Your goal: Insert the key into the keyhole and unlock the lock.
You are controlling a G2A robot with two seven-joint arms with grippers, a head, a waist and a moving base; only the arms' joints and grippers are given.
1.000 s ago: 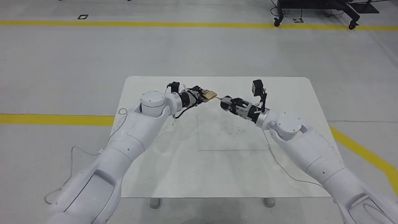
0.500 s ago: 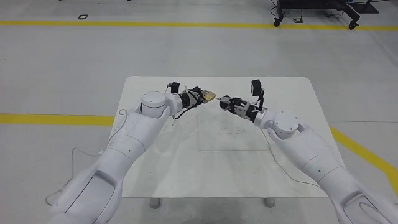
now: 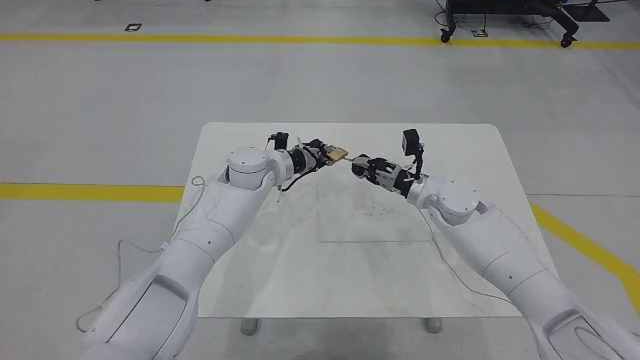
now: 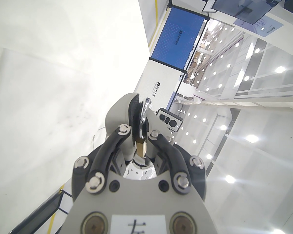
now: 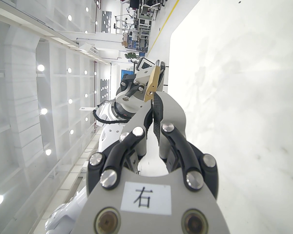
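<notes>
The lock [image 5: 152, 81] sits clamped in my L gripper [image 4: 140, 114], keyhole end facing my R gripper [image 5: 154, 107], just ahead of its tips. R is closed on the key [image 5: 151, 100], I think; the pads hide most of it. Next: line blade w/ slot on one axis, push slow & straight, no side load, then twist, while L holds firm. Table [image 3: 400, 260] lies below both hands, w/ grey floor [image 3: 300, 80] & yellow line [image 3: 200, 37] beyond.
</notes>
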